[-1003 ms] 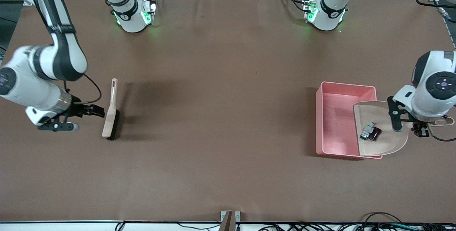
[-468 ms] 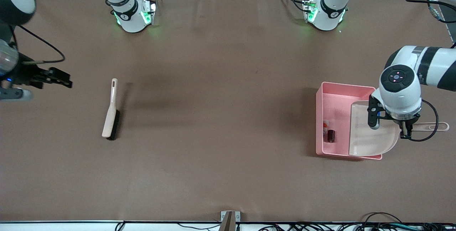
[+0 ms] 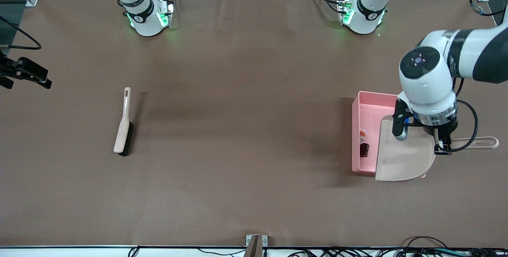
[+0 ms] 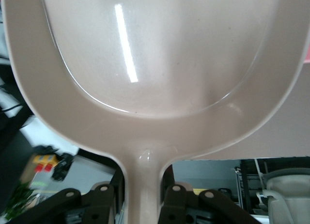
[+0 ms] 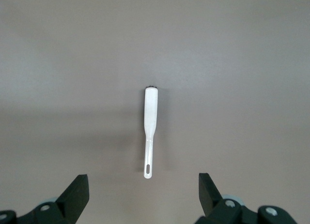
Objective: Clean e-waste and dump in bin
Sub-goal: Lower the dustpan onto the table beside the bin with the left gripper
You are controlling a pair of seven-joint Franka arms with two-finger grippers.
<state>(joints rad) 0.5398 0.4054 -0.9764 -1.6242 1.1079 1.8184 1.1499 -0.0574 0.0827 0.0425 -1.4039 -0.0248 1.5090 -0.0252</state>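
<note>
The pink bin point(image 3: 367, 106) stands toward the left arm's end of the table. Two e-waste pieces lie in it: the white and orange block point(image 3: 362, 133) and the dark block point(image 3: 364, 149) just nearer the front camera. My left gripper point(image 3: 442, 146) is shut on the handle of the beige dustpan point(image 3: 401, 158), which is tipped steeply over the bin; the left wrist view shows the pan's empty inside point(image 4: 155, 50) and my gripper point(image 4: 141, 200) clamped on its handle. My right gripper point(image 3: 29, 73) is open and empty, raised at the right arm's end of the table; it also shows in the right wrist view point(image 5: 144, 197).
A beige brush with black bristles point(image 3: 123, 130) lies on the brown table toward the right arm's end; it shows in the right wrist view point(image 5: 149, 122). A small bracket point(image 3: 256, 243) sits at the table's front edge.
The left gripper has tipped the dustpan steeper over the bin and the two pieces slid out into the bin. The right gripper has risen and drawn away from the brush.
</note>
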